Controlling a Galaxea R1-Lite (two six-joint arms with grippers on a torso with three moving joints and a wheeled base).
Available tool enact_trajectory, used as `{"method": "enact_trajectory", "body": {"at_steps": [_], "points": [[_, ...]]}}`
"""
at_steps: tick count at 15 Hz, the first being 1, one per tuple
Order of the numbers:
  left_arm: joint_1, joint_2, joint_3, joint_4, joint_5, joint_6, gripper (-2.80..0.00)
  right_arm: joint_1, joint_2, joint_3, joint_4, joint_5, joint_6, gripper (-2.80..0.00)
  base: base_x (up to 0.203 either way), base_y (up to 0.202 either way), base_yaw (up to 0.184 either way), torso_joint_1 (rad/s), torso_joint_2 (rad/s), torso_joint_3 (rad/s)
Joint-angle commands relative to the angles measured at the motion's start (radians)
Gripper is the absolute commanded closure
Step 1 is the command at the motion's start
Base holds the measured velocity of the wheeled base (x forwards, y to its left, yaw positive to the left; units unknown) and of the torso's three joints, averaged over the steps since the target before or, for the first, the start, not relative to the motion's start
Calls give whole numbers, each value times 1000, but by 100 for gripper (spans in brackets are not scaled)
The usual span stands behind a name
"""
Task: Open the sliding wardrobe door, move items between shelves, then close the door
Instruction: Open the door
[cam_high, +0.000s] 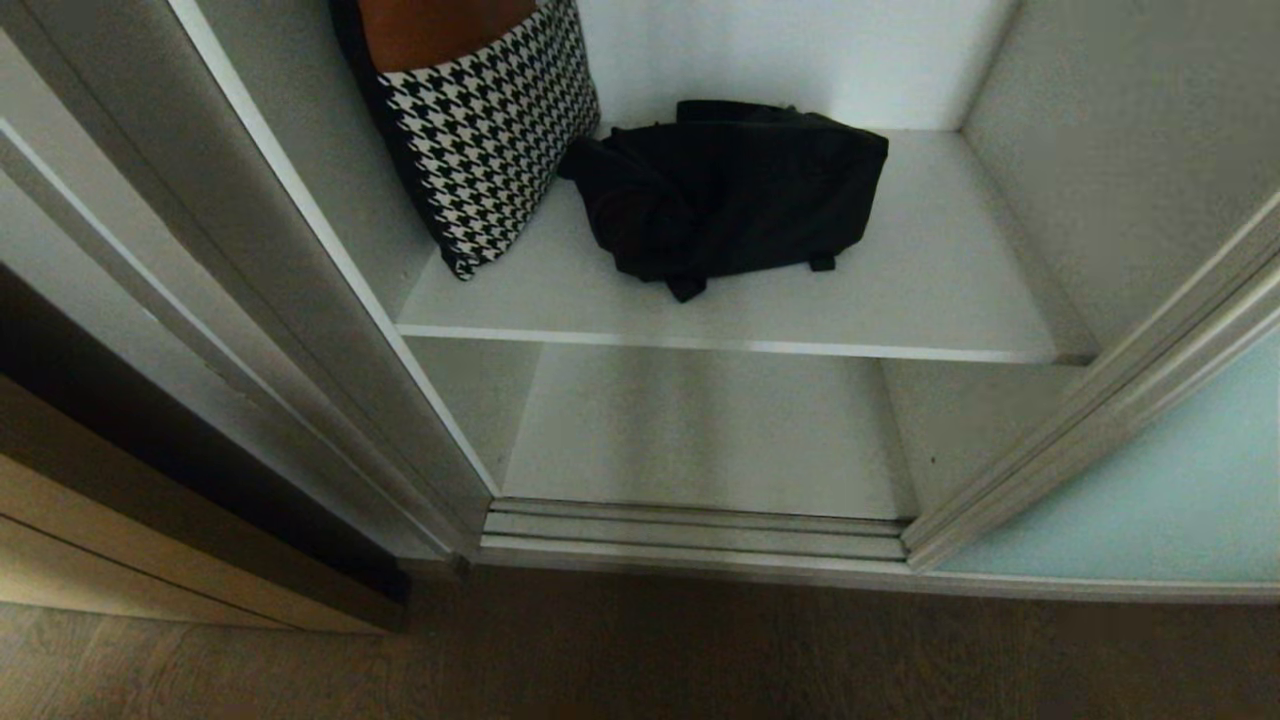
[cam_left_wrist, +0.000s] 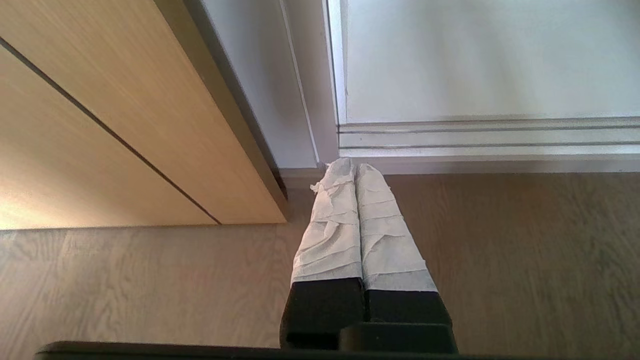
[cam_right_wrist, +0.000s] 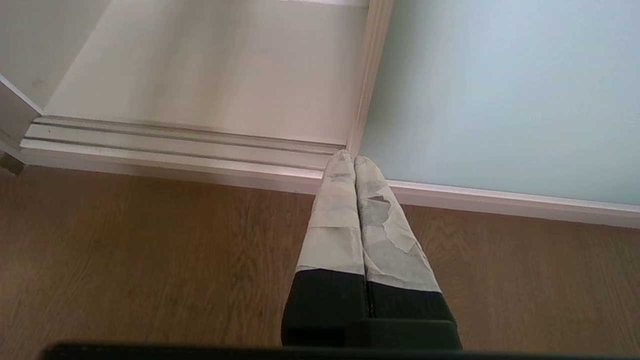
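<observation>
The sliding wardrobe door (cam_high: 1150, 490), pale aqua glass in a silver frame, stands slid to the right, leaving the bay open. On the white shelf (cam_high: 900, 290) lie a crumpled black bag (cam_high: 730, 190) and a houndstooth cushion (cam_high: 480, 130) leaning at the left wall. A lower white shelf (cam_high: 700, 430) lies bare below it. Neither arm shows in the head view. My left gripper (cam_left_wrist: 354, 167) hangs shut and empty above the floor by the wardrobe's left corner. My right gripper (cam_right_wrist: 350, 159) is shut and empty, pointing at the sliding wardrobe door's (cam_right_wrist: 500, 90) frame edge.
A ribbed silver floor track (cam_high: 690, 535) runs along the wardrobe's threshold. A light wooden cabinet (cam_left_wrist: 100, 125) stands to the left of the wardrobe. Brown wood floor (cam_high: 640, 650) spreads in front.
</observation>
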Motion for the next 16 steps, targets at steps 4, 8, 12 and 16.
{"method": "enact_trajectory", "body": {"at_steps": [4,8,12,16], "points": [[0,3,0,0,0,0,0,0,-1,-54,-28,-4,2,0,0,0,0,0,0,0],[0,3,0,0,1,-2,0,1,23,-371,85,5,4,0,0,0,0,0,0,0],[0,3,0,0,1,-2,0,1,208,-809,215,-1,3,0,0,0,0,0,0,0],[0,3,0,0,-1,-2,0,-1,426,-1129,349,-102,-23,0,0,0,0,0,0,0]]}}
